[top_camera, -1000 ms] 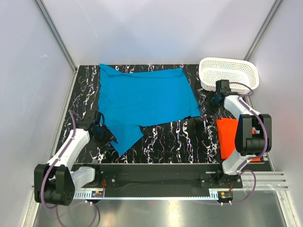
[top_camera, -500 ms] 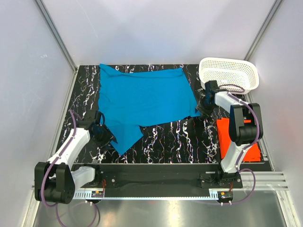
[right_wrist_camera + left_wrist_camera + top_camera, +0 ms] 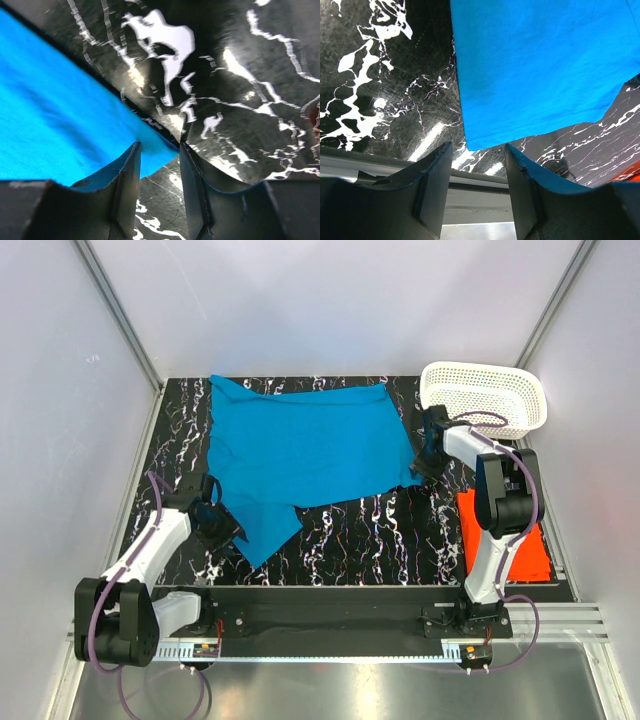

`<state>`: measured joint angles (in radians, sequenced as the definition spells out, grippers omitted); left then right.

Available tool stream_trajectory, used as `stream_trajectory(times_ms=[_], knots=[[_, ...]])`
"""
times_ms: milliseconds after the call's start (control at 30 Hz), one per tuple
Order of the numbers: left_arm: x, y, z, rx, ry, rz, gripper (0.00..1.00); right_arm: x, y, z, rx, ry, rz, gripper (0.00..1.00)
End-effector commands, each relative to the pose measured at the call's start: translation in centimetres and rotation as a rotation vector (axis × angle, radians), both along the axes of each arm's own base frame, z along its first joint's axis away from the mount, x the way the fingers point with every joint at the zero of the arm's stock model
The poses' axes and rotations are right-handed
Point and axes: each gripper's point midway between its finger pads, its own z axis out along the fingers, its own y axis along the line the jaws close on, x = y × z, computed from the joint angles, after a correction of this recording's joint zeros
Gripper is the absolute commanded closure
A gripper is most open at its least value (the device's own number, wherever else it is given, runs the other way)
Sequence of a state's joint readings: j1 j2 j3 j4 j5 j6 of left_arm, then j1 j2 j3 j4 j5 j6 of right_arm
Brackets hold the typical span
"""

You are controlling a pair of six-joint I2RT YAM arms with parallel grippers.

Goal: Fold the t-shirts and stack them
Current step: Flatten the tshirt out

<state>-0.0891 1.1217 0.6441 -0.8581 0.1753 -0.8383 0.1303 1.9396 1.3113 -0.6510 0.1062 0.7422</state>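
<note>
The blue t-shirt [image 3: 300, 450] lies spread flat across the back of the black marbled table [image 3: 370, 535], with one flap reaching toward the front left. The orange-red t-shirt [image 3: 515, 545] lies folded at the front right, partly under my right arm. My left gripper [image 3: 215, 520] sits at that front-left flap, open and empty; its wrist view shows the blue corner [image 3: 475, 142] just ahead of the gripper [image 3: 477, 150]. My right gripper [image 3: 425, 462] is low at the shirt's right front corner [image 3: 157, 145], jaws apart with the corner lying between the fingertips [image 3: 132, 155].
A white perforated basket [image 3: 485, 395] stands at the back right, just behind my right gripper. White walls close in on the table's left, back and right. The metal rail [image 3: 470, 197] runs along the front edge.
My right gripper has come down to the blue shirt's right front corner, and its jaws have narrowed. The left arm has stayed put.
</note>
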Motion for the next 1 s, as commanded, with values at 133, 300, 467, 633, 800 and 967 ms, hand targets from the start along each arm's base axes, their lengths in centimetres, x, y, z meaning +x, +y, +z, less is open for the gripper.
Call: stream_trajectory(times_ms=[133,300,467,633,800,967], knots=[[1.4,0.6,0.5,0.019,-0.058,-0.001,0.48,-0.5,0.9,-1.3,-0.039,0.047,0.0,0.58],[1.1,0.6,0.7,0.004,-0.069,0.0,0.48,-0.7,0.7,-1.7,-0.051,0.061,-0.002,0.67],[0.7,0.5,0.5,-0.003,-0.059,0.002,0.47,-0.5,0.2,-1.2,-0.072,0.045,0.007,0.94],[0.1,0.6,-0.4,-0.002,-0.015,0.034,0.46,-0.2,-0.3,0.1,-0.102,0.01,0.042,1.0],[-0.9,0.4,-2.0,-0.013,0.059,0.096,0.48,-0.3,-0.4,0.6,-0.109,-0.009,0.073,1.0],[-2.0,-0.4,-3.0,-0.056,0.099,0.111,0.53,-0.7,-0.3,0.5,-0.095,-0.014,0.084,1.0]])
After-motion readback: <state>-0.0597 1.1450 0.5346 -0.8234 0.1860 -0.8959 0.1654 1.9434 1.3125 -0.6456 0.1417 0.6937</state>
